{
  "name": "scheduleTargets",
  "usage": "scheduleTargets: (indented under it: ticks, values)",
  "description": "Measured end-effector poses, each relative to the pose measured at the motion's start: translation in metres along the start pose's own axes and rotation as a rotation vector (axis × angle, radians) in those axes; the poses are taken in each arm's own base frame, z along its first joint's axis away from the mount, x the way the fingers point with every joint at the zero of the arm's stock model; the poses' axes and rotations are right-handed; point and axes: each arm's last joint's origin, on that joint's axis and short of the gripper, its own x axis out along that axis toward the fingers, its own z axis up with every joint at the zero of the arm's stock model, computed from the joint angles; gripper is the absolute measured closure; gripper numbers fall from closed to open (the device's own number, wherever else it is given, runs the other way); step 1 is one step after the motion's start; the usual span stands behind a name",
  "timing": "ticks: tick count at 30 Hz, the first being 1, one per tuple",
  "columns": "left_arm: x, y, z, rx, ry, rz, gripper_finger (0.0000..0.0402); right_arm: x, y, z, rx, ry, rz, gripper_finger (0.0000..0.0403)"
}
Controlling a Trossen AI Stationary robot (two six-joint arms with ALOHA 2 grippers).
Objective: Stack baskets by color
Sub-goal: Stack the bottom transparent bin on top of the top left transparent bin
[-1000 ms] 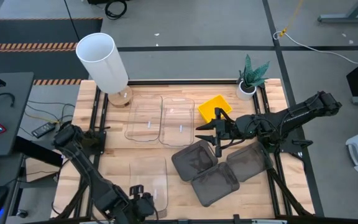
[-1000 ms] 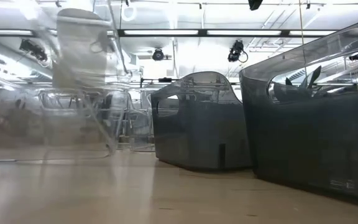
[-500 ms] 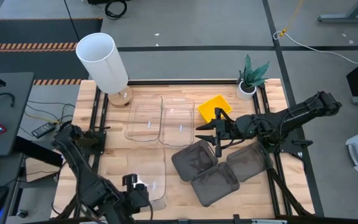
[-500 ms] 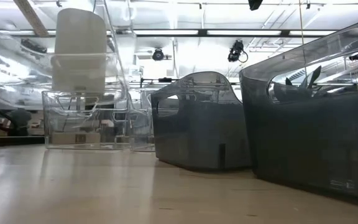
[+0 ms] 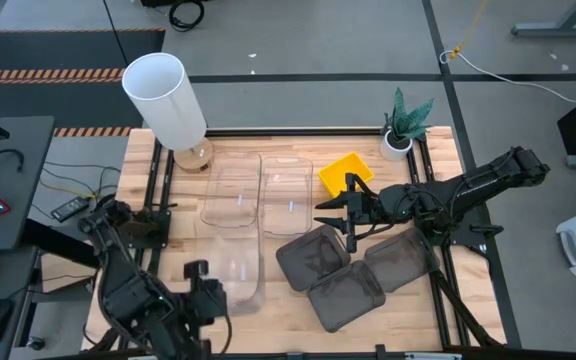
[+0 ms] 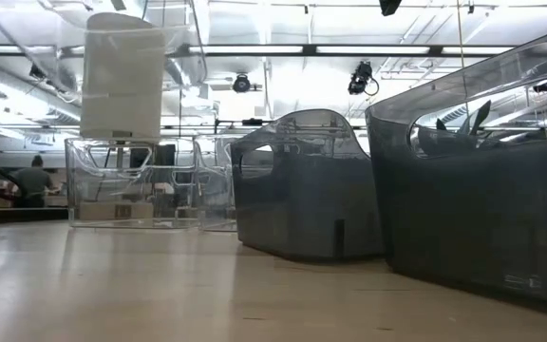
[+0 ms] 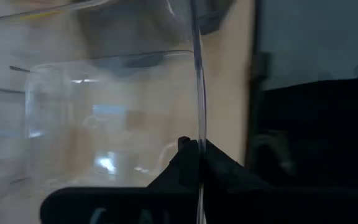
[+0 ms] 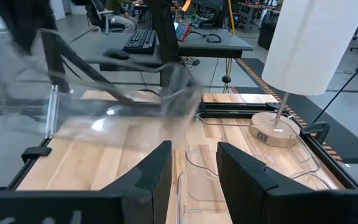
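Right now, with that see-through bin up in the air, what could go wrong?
The left gripper pinches only one thin wall of the clear basket, as the left wrist view shows, so the basket could swing or slip out. Two more clear baskets lie side by side ahead; a tilted basket might catch a rim instead of nesting. The right gripper hangs open near the yellow basket, where the arms might crowd each other.

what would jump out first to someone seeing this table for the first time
Probably the tall white cylinder at the table's far left corner, then the bright yellow basket beside the right hand at the middle. Near the front left, the left hand is shut on a clear basket it holds up.
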Motion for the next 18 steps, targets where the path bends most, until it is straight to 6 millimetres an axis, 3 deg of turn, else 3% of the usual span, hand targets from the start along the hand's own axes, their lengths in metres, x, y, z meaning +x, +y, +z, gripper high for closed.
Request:
scheduleTargets:
  ticks: [5, 14, 18]
  values:
    - [0.002, 0.011, 0.011, 0.080, -0.031, 0.041, 0.0400, 0.000, 0.000, 0.000, 0.000, 0.000, 0.001, 0.0271]
    - [0.037, 0.031, 0.016, 0.264, 0.094, 0.123, 0.0400, 0.000, 0.001, -0.007, 0.000, 0.017, 0.011, 0.0271]
    - [0.028, 0.058, 0.015, 0.248, 0.094, 0.138, 0.0400, 0.001, 0.001, -0.010, 0.001, 0.026, 0.012, 0.0271]
